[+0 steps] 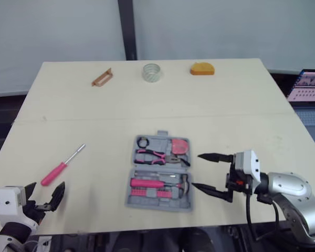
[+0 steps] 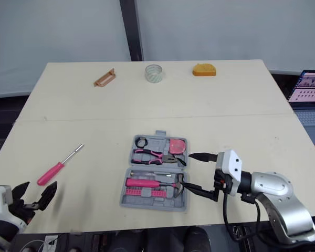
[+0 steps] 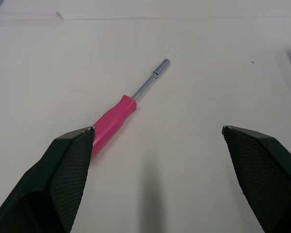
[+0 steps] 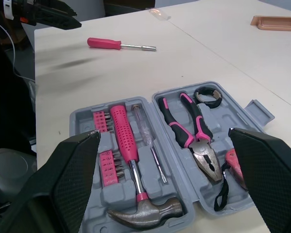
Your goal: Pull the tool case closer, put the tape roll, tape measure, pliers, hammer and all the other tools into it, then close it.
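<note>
Open near centre of table (image 1: 226, 105): case (image 1: 157, 202), hammer (image 1: 157, 184) inside, head toward 3 o'clock. At 9 o'clock of it, screwdriver (image 1: 62, 165) with long axis 7-to-1, tip pointing 1 o'clock. Spread wide, empty: left gripper (image 1: 44, 190) by the handle, right gripper (image 1: 197, 170) at case's 3 o'clock.

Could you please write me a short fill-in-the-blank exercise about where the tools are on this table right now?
1. The tool case lies ____, with the hammer and pliers inside it.
2. The pink screwdriver lies on the table, close to the ____ gripper.
3. The clear tape roll stands near the table's far edge, beside an ____ object.
Missing words: open; left; orange.
</note>
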You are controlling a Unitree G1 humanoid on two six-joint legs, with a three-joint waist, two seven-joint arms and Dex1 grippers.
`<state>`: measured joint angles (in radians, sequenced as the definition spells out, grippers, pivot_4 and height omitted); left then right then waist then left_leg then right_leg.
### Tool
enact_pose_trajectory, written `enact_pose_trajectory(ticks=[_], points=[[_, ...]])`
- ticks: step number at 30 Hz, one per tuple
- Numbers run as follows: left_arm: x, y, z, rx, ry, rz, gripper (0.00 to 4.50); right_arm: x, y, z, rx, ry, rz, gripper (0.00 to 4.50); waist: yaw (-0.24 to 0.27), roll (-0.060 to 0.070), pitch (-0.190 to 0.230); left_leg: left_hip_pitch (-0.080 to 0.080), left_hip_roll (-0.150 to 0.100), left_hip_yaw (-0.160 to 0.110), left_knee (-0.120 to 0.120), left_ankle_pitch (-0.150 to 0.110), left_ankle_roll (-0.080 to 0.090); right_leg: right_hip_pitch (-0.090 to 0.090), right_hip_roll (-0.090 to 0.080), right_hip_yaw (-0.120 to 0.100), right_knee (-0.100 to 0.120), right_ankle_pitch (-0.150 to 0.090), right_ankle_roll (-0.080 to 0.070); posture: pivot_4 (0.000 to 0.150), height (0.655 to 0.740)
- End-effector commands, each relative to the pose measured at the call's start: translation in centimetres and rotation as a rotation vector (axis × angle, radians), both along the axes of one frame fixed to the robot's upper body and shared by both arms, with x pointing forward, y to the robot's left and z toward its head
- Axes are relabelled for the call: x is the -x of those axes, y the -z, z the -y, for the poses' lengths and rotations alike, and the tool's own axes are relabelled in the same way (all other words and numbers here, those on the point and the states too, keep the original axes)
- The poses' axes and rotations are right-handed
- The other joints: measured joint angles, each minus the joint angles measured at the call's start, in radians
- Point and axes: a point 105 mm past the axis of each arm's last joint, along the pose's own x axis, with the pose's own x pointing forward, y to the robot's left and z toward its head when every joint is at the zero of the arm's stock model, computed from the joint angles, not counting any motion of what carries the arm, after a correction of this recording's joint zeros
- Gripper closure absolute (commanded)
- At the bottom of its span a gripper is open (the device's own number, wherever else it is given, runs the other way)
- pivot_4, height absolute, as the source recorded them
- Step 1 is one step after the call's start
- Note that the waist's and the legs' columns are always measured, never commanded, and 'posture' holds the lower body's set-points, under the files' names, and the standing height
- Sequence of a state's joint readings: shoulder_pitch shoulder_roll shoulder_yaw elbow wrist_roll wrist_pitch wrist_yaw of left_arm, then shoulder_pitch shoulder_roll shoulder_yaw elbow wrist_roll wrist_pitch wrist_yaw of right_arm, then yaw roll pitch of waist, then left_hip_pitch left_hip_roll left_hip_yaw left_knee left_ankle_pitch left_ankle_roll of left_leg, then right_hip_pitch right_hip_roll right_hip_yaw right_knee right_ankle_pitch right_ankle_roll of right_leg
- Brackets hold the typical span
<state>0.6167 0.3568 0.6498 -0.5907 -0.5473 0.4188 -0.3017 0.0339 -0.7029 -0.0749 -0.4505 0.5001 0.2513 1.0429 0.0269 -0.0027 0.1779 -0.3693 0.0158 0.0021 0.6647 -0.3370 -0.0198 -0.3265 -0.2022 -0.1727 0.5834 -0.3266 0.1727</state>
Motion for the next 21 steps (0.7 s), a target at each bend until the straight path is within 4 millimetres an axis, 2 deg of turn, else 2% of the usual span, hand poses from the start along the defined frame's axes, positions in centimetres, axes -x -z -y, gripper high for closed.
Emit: enact_pose_trajectory(ticks=[1,5,13,21], points=[[0.0,-1.4,-0.1,-0.055,0.023,0.039,0.00,0.2,-0.5,-0.1,-0.008,-0.019,0.024,0.03,0.000,0.000,0.000,0.000,0.000,0.000,0.000,0.000,0.000,0.000,0.000,0.000,0.000,0.000,0.000,0.150,0.7400],[-0.4,-1.7,-0.3,-0.068,0.042,0.047,0.00,0.2,-0.4,-0.1,-0.009,-0.018,0.023,0.03,0.000,0.000,0.000,0.000,0.000,0.001,0.000,0.000,0.000,0.000,0.000,0.001,0.000,0.000,0.000,0.150,0.7400],[-3.3,-3.4,-2.6,-0.178,0.076,0.026,0.00,0.2,-0.5,0.4,-0.005,-0.010,0.019,0.03,0.000,0.000,0.000,0.000,0.000,0.002,0.000,0.000,0.000,-0.002,0.001,0.002,0.001,0.000,0.000,0.150,0.7400],[-4.7,-3.6,-4.4,-0.171,0.060,0.002,0.00,0.0,-0.7,0.7,0.001,0.012,0.025,0.03,-0.003,0.000,0.000,0.001,0.001,0.006,-0.001,0.000,0.000,-0.004,0.001,0.007,0.002,0.000,0.000,0.150,0.7400]])
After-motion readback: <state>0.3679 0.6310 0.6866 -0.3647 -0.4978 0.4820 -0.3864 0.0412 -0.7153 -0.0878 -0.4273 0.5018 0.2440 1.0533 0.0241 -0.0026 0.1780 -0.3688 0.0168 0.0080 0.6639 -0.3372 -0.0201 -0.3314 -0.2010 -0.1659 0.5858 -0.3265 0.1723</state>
